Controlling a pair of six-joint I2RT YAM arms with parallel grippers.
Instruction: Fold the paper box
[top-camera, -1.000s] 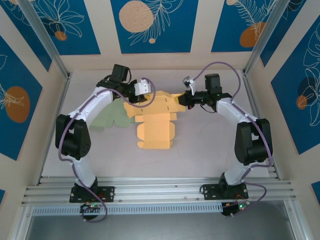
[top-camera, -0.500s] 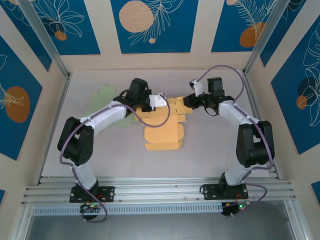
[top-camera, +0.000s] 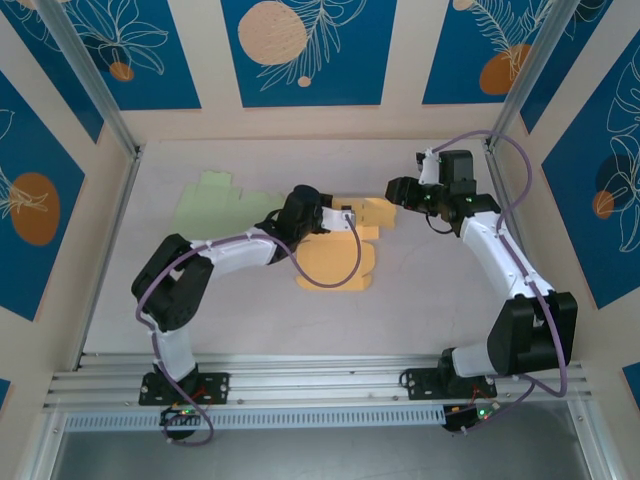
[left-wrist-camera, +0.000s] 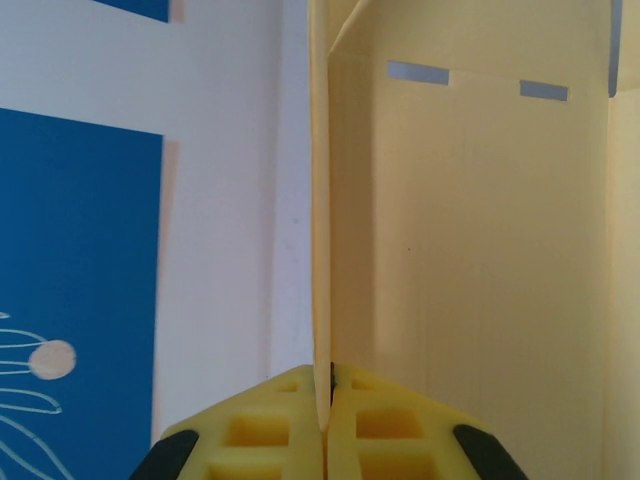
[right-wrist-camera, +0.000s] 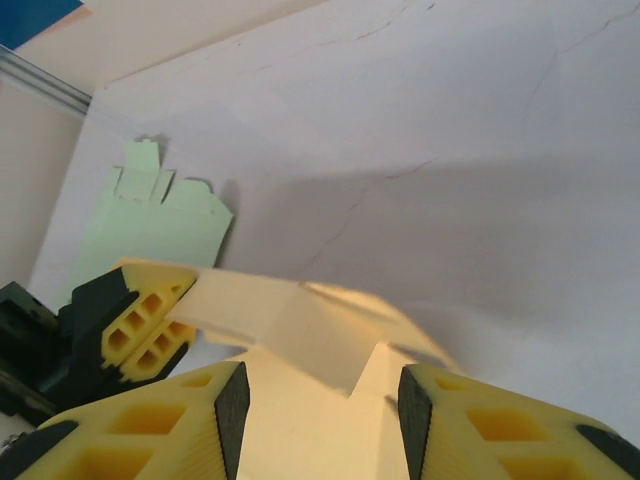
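Yellow paper box | left jaws pinching its edge | right jaws spread, flap between

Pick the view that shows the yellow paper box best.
Top external: the yellow paper box lies nearly whole on the table. Left wrist gives one close panel and an edge; right wrist, a raised flap.

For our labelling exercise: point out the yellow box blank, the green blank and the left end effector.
yellow box blank (top-camera: 335, 263): top view, near flat panel.
green blank (top-camera: 212, 200): top view, middle.
left end effector (left-wrist-camera: 325, 398): left wrist view, between fingertips.
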